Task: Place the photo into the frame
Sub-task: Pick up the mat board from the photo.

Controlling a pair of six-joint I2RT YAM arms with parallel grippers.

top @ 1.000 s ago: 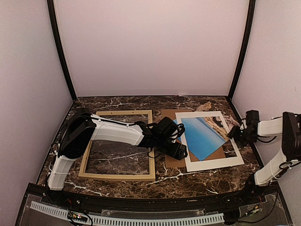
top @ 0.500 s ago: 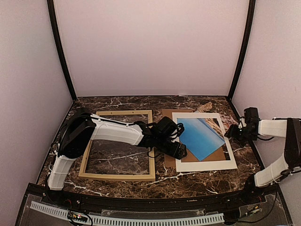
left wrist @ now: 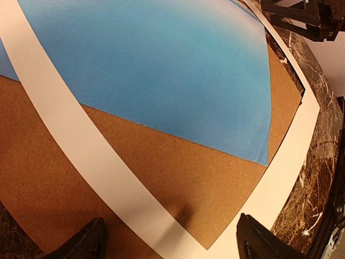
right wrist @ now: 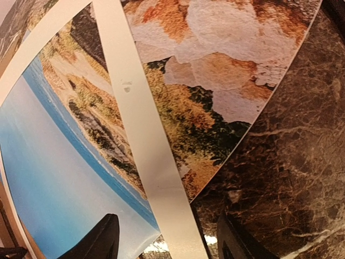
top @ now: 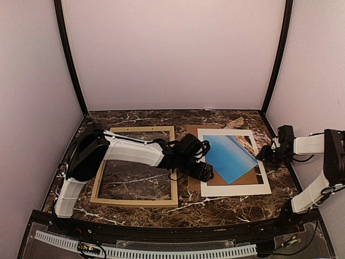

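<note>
Photo: photo (top: 229, 156) lies skewed under white mat (top: 237, 189), right of frame (top: 135, 203), not touching it.
Pincers: left pincer (top: 207, 174) released over mat's near corner; right pincer (top: 264, 155) released, astride mat edge.
Technique: probably nip mat's edge, low; shift the mat.

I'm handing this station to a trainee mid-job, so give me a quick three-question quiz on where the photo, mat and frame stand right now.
1. True or false: the photo already lies inside the frame.
2. What lies on top of the photo? A: the white mat; B: a sheet of glass; C: nothing.
3. Fill in: the left gripper and the right gripper both have their jaws ____.
Key: 1 false; 2 A; 3 open.
</note>
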